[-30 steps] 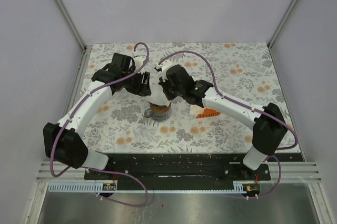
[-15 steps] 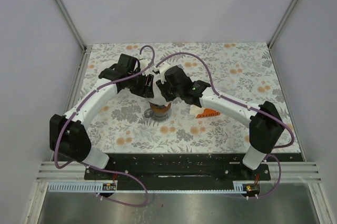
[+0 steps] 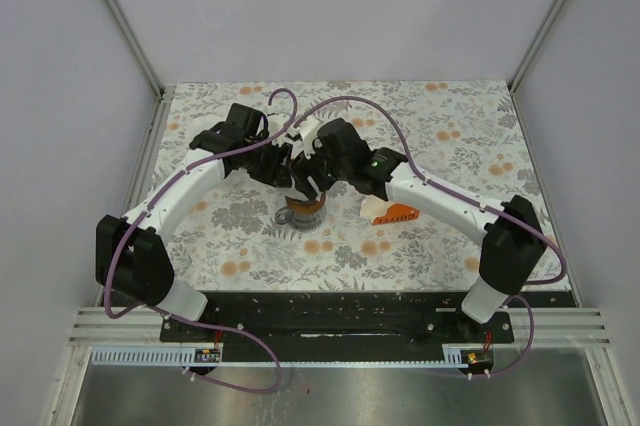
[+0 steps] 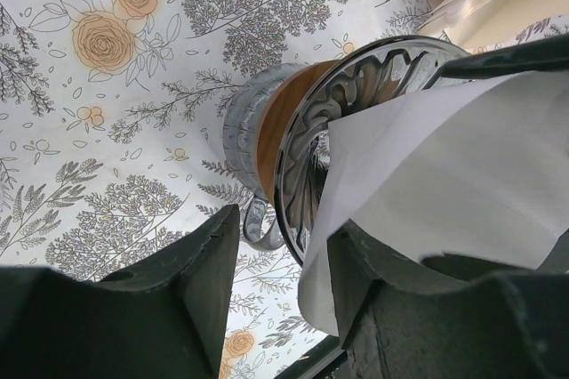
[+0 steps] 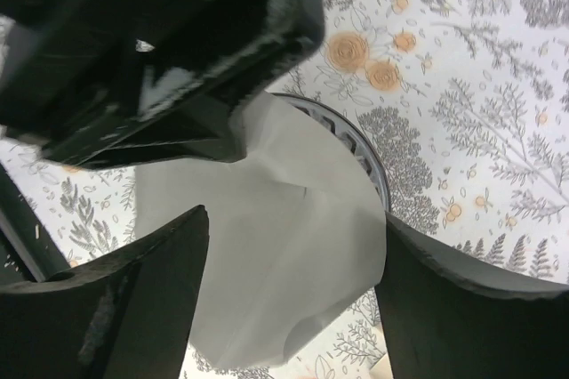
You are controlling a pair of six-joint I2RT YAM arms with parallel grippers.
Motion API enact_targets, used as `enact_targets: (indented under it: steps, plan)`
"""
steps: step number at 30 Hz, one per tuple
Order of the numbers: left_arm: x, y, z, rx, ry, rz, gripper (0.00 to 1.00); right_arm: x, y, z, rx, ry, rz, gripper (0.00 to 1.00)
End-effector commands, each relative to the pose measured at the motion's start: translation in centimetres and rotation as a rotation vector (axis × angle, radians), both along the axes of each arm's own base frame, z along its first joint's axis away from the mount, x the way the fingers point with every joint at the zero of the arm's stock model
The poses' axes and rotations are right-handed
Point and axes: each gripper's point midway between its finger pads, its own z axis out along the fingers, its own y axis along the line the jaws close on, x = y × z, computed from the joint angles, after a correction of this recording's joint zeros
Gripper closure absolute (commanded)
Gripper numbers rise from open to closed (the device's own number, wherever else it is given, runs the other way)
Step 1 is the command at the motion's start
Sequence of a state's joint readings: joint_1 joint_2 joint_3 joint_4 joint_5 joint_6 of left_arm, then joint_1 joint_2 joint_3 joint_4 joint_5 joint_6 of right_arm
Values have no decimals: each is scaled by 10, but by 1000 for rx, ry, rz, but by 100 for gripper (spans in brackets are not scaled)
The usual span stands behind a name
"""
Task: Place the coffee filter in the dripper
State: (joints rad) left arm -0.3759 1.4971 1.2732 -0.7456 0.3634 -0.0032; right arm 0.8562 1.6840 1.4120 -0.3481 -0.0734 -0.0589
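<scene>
Seating the coffee filter in the dripper looks to us like the step in hand: the paper lies across its mouth and overhangs the rim, the left gripper stands part shut at its edge and the right gripper is opening beside it, and next we would nudge it down evenly.

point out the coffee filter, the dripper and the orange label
coffee filter (image 5: 284, 254): right wrist view, middle of the white paper.
dripper (image 4: 277, 121): left wrist view, on its brown wooden collar.
orange label (image 3: 397, 214): top view, on its orange face.
</scene>
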Motion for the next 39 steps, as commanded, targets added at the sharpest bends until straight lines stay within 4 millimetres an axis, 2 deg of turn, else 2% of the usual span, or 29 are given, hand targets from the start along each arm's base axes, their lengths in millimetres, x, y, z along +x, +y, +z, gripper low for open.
enact_targets:
  steps: [1,4,6,9,12,13,15,19,29,33,36,39]
  plan:
    - [11,-3,7,-1,-61,-19,53,-7,-1,78,96,-161,124,20]
    - [11,-4,9,-5,-67,-23,53,-13,-8,86,43,-236,213,20]
    - [12,-4,10,-3,-73,-23,53,-26,-12,88,2,-284,331,20]
    - [12,-2,9,4,-75,-23,53,-58,-21,89,-44,-394,595,20]
    - [11,-2,12,1,-83,-28,53,-98,-33,76,-83,-563,927,20]
    - [12,-2,12,3,-82,-27,53,-102,-36,74,-101,-598,974,19]
    - [12,-2,12,5,-85,-25,53,-97,-39,77,-143,-620,979,18]
    - [13,-2,13,4,-89,-28,53,-84,-52,48,-328,-525,1018,17]
    - [12,-2,11,2,-83,-27,52,-42,-33,13,-454,-562,992,16]
    - [12,-3,11,1,-83,-28,52,-42,-21,6,-418,-574,1024,16]
    - [12,-3,10,2,-82,-28,52,-44,-20,-10,-440,-526,1050,19]
    - [13,-3,12,1,-85,-28,52,-43,-23,-25,-478,-477,1060,29]
